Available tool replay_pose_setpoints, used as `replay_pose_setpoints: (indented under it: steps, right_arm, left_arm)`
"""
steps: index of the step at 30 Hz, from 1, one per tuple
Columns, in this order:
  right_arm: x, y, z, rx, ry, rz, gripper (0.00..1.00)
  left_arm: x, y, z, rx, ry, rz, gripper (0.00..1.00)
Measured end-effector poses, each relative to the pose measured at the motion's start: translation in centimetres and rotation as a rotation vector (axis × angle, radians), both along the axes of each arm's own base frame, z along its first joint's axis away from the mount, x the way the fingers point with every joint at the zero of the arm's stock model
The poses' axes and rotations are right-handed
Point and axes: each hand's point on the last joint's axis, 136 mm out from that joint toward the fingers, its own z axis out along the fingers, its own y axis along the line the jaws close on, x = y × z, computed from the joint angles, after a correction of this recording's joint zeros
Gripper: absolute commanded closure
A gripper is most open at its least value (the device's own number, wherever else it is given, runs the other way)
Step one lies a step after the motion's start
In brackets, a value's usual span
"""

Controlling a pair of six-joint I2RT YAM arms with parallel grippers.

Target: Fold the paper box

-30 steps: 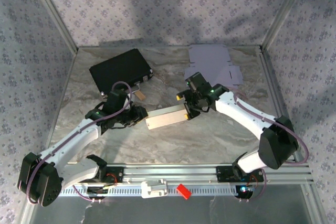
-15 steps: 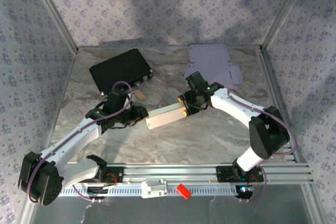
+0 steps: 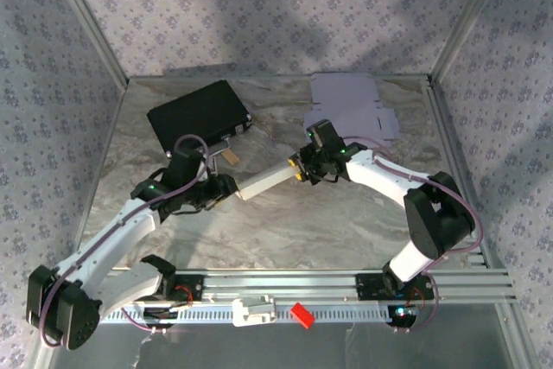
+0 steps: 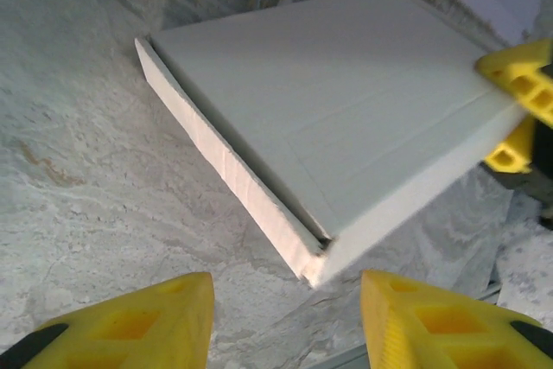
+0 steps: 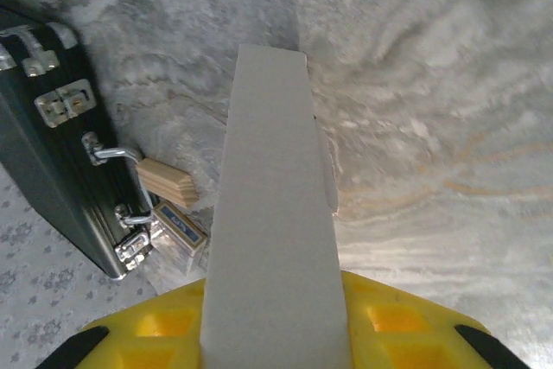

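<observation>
One-handed for now, pinching the box (image 3: 266, 182), tilted above the middle of the table (image 3: 346, 231), at its 3 o'clock end with the right gripper (image 3: 298, 170) clenched on it, holding the left gripper (image 3: 232, 189) released just off the 9 o'clock end, and lining those jaws square to the corner before closing.

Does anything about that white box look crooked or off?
Yes: the white box shows a dark gap at the corner nearest the left gripper, where its top panel doesn't sit flush.
</observation>
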Motion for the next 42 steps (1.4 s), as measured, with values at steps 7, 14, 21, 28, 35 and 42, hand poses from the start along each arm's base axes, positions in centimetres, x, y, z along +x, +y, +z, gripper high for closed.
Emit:
replay_pose_setpoints:
  steps: [7, 14, 21, 28, 35, 42]
  right_arm:
    - [3.4, -0.9, -0.7, 0.077, -0.181, -0.025, 0.73]
    - [7.0, -0.5, -1.4, 0.136, -0.302, -0.004, 0.75]
    - [6.6, -0.1, 0.3, 0.144, -0.367, 0.069, 0.74]
    - [1.1, 4.7, 1.2, 0.19, -0.388, 0.258, 0.73]
    - [-3.1, 12.3, -2.5, 0.244, -0.307, 0.5, 0.72]
    - [-3.6, 16.2, -2.2, 0.268, -0.351, 0.627, 0.64]
  left_arm:
    - [1.7, 2.4, 4.9, -0.044, -0.14, 0.104, 0.5]
    - [1.5, 2.7, 4.8, -0.043, -0.141, 0.115, 0.51]
    - [0.6, 3.3, 4.8, -0.036, -0.148, 0.124, 0.52]
    - [0.3, 3.9, 4.9, -0.018, -0.162, 0.136, 0.53]
    - [0.0, 4.9, 4.9, 0.031, -0.194, 0.143, 0.53]
    - [-0.4, 5.5, 5.1, 0.053, -0.211, 0.15, 0.53]
